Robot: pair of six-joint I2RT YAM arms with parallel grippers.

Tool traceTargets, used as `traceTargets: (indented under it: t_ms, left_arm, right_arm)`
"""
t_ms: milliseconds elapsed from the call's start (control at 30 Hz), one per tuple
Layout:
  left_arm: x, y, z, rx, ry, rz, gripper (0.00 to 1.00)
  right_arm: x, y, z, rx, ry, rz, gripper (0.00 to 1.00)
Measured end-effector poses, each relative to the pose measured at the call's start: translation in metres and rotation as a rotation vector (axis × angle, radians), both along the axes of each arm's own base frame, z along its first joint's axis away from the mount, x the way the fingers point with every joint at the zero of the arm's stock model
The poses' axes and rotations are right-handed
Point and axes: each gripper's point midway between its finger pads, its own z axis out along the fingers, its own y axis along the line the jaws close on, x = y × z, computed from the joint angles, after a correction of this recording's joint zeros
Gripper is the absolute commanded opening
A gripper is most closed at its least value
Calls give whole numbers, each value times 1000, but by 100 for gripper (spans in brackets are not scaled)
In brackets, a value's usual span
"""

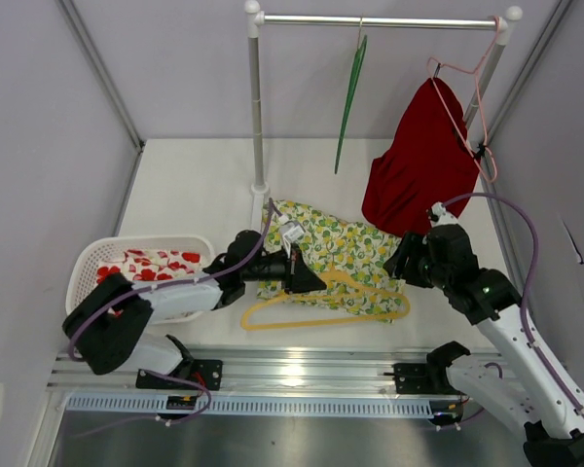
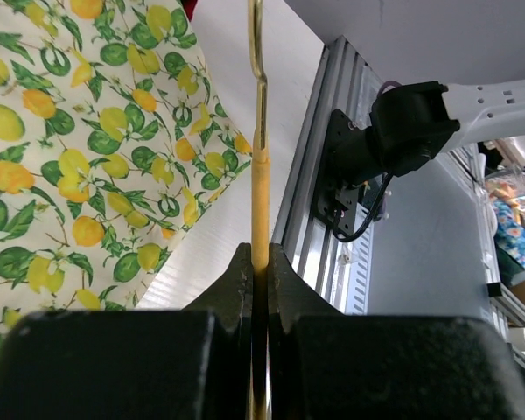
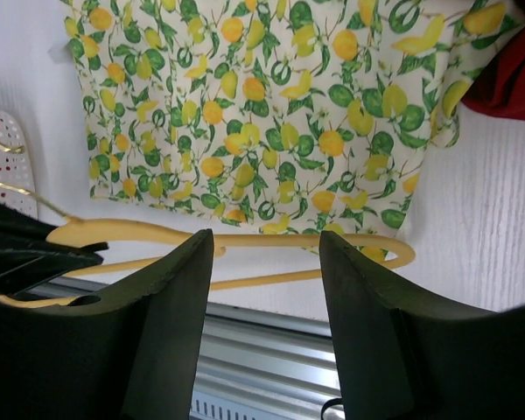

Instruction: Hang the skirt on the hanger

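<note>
The lemon-print skirt lies flat on the white table; it also shows in the left wrist view and the right wrist view. The yellow hanger is held in the air above the skirt's near edge. My left gripper is shut on the yellow hanger near its neck. My right gripper is open and empty, hovering by the skirt's right edge; the hanger shows between and beyond its fingers.
A white laundry basket with red-print cloth sits at the left. A clothes rail at the back holds a green hanger and a red garment on a pink hanger. The rail post stands behind the skirt.
</note>
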Motion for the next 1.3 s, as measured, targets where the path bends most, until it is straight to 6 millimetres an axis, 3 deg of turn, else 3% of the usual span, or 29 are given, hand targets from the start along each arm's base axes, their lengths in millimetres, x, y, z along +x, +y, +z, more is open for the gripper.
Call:
traceTargets:
  t_ms: [300,467,700,800,1067,1300]
  left_arm:
    - [-8,-22,-44,-42,114,-92,0]
    - [-9,-27,-59,-58,155,-109,0]
    - [-7,-30,-74,-56,168,-110,0]
    - [-4,-32,-79,-54,170,-111,0]
    - [7,-28,-83,-69,174,-106,0]
    - [13,-23,-81,-77,169,-100,0]
  right_arm:
    - [-22,-5,-43,-35,110,-35,51]
    - [-24,-3,-50,-29,132,-59,48]
    - [-47,1,-104,-48,256,-85,43]
    - [-55,-3,-119,-50,292,-116,41]
    - [-56,-5,-135,-37,308,-171,39]
    - [-60,-7,-151,-42,337,-190,45]
